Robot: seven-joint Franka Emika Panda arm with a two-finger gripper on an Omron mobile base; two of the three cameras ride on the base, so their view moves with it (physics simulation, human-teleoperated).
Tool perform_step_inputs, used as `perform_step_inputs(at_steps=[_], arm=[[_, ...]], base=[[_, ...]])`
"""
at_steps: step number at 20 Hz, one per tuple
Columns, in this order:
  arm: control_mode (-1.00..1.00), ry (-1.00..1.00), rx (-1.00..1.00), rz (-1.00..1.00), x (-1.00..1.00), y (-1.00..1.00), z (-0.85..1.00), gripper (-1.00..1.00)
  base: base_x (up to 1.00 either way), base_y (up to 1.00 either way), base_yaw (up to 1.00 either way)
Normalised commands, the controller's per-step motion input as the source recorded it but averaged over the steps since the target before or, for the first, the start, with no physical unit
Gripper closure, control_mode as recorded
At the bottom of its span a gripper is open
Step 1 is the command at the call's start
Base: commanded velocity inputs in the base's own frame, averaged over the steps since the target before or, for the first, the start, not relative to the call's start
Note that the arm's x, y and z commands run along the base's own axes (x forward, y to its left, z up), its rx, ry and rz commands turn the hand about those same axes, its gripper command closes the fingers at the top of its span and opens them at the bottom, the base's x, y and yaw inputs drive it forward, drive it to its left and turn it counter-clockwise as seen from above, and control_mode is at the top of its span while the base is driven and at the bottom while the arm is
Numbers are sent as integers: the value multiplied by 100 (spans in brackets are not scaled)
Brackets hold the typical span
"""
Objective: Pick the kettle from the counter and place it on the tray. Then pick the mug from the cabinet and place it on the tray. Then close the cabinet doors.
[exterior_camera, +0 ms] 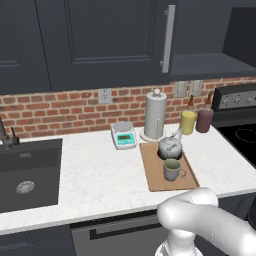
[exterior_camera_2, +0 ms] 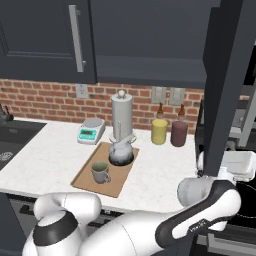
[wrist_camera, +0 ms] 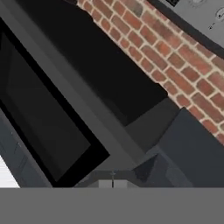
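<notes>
Light-brown wood of the tray [exterior_camera: 158, 180] lies on the white counter [exterior_camera: 95, 175], toward its front edge and right of the middle. On the tray stand 2 things: the silver-grey kettle [exterior_camera: 170, 146] at the back end, and the greyish-green mug [exterior_camera: 172, 169] just in front of it, near the tray's front end.

Behind the tray, near the brick wall, stands a tall grey cylinder with a knob top [exterior_camera: 155, 115]. To its left is a small scale [exterior_camera: 123, 135], and to its right are a yellow canister [exterior_camera: 188, 122] and a maroon canister [exterior_camera: 204, 120], side by side. A dark sink [exterior_camera: 29, 172] is set into the left end of the counter, and a stove [exterior_camera: 240, 125] stands past the right end.

Above the counter, the left cabinet door [exterior_camera: 100, 42] with its grey bar handle [exterior_camera: 169, 38] is closed. The right cabinet door [exterior_camera_2: 227, 85] stands open, edge-on in the right base view, and the arm reaches up behind it.

The claw [wrist_camera: 112, 184] is pressed together with nothing between its tips; in the hand view the black-windowed appliance over the stove shows beyond it.
</notes>
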Motion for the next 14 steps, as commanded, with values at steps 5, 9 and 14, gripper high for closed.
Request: perform_step_inputs(at_steps=[5, 9, 14], arm=[[-100, -30, 2, 0, -29, -7, 37, 100], [-100, -30, 0, 0, -30, 5, 55, 100], [-100, -37, 0, 1, -23, 33, 55, 100]], base=[[0, 0, 0], [0, 0, 0], [0, 0, 0]])
